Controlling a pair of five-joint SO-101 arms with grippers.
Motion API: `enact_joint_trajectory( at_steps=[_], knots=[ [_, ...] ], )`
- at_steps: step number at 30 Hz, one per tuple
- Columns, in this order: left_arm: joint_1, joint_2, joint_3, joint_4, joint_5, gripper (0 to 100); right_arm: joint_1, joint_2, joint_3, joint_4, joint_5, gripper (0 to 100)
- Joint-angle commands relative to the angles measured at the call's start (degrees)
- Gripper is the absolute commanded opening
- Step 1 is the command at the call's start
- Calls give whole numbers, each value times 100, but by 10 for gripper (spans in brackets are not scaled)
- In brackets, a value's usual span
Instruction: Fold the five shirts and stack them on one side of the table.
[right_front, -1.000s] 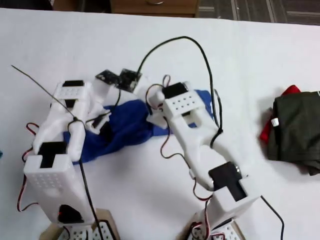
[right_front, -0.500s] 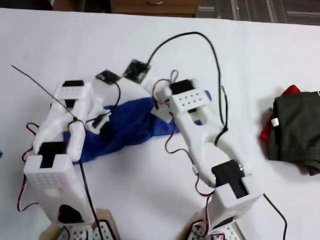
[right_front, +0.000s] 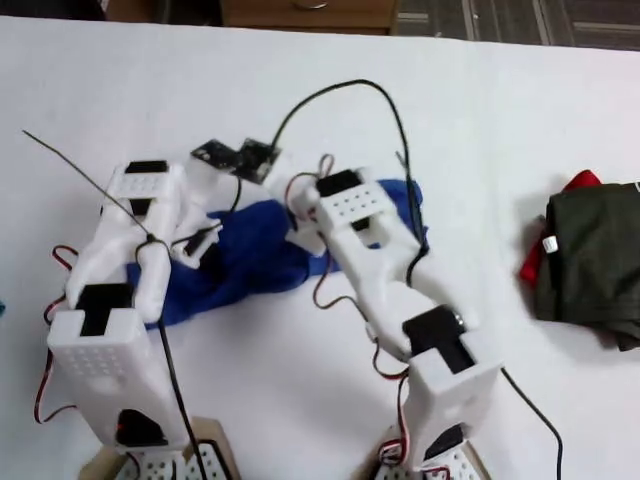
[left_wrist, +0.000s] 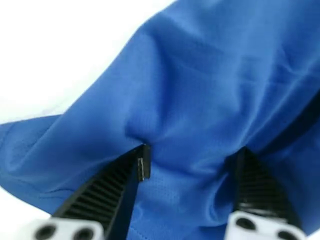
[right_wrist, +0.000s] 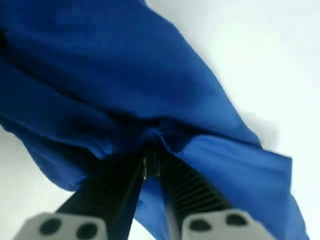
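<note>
Blue shirt (right_front: 250, 262) in right hand (right_wrist: 152, 165); white tag (right_front: 548, 243) on green shirt (right_front: 597, 262)

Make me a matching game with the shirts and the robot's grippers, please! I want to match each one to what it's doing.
Things:
1. crumpled blue fabric shirt
2. folded dark green fabric shirt
3. left gripper
4. right gripper

States:
A. shut on a pinch of blue cloth
B. lying flat, far from both grippers
C. open wide over blue cloth
D. bunched up in the middle of the white table

Pairs: 1-D, 2-B, 3-C, 4-A.
</note>
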Motion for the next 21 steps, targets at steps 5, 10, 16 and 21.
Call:
enact_joint_trajectory(
  at_steps=[5,10,16,21],
  knots=[
    [26,105,13,79,-62,290,-259,-92,-624,409,-53,22],
    [26,105,13,79,-62,290,-31,-752,-879,945,-44,23],
    [26,105,13,79,-62,290,681,-1059,-343,1077,0,22],
    [26,105,13,79,-62,290,690,-1059,580,303,0,22]
  ],
)
